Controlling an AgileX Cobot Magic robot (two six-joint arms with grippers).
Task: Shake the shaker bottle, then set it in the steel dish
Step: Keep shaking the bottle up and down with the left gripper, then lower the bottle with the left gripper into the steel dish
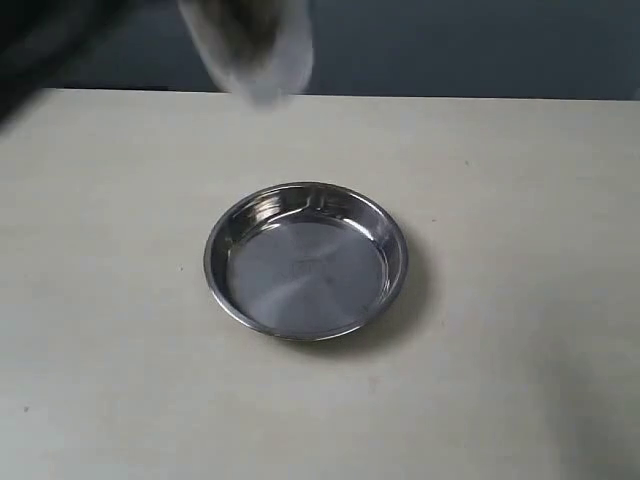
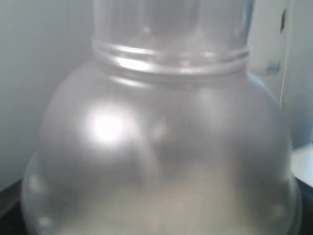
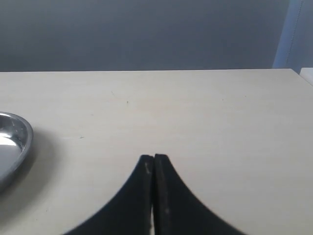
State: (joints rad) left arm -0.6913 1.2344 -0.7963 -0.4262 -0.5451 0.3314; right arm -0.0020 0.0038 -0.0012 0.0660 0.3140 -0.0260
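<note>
a: where is the bottle (image 1: 255,50) sitting right now?
b: it isn't sitting anywhere. it is hanging in the air toward the far side of the table (image 1: 120,300), well apart from the dish (image 1: 305,262). it is showing as a blurred smear, so i am judging that the shaking is going on.
a: what is holding it?
b: the left arm (image 1: 40,40) is reaching in there. in the left wrist view the frosted dome and the clear cap (image 2: 171,29) are filling the picture and hiding the left gripper's jaws. nothing else is carrying the bottle, so i am taking them to be clamping wide around its lower body.
a: and the other gripper?
b: the right gripper (image 3: 154,159) is hovering low over bare table near the dish, its jaws pressing together on nothing.
a: how is the bottle going to handle?
b: i am guessing light but lively: thin smooth plastic, probably slippery, with contents shifting the weight about. the dome is tapering, so a grip there is risking a slide. the straight lower body is looking like the better place, squeezing firmly without crushing.
a: and the landing?
b: the dish is lying flat and empty, wider than the bottle, but its polished bottom is looking slick, so i am advising lowering the bottle upright onto the middle.
</note>
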